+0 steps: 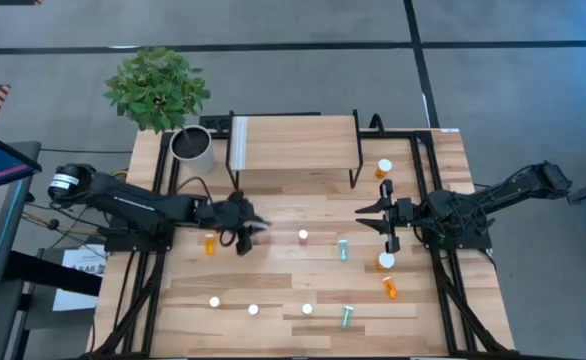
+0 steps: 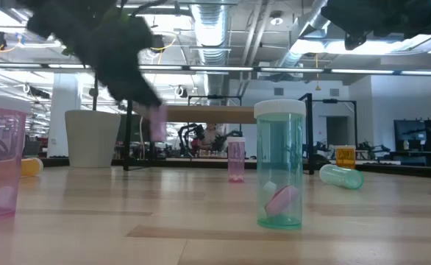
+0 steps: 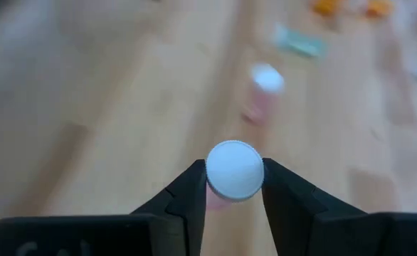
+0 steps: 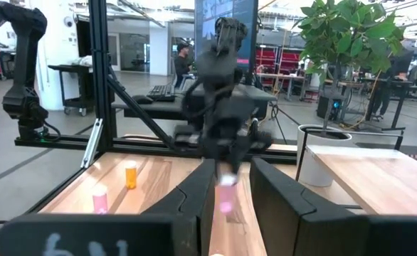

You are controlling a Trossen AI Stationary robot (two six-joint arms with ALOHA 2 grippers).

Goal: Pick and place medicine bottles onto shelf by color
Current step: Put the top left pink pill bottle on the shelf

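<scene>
High view: ten bottles dot the tabletop point(image 1: 273, 300) plus one pink bottle point(image 1: 256, 228) clamped in the left end effector point(image 1: 245, 232), in front of the bare shelf point(image 1: 295, 142). The right end effector point(image 1: 381, 223) waits nearby, fingers slightly apart.

Left wrist view: white cap point(image 3: 234, 169) pinched between fingers point(image 3: 188, 193).

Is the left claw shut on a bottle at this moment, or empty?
Shut on a bottle: in the left wrist view the left claw fingers press both sides of a white-capped pink bottle.
</scene>
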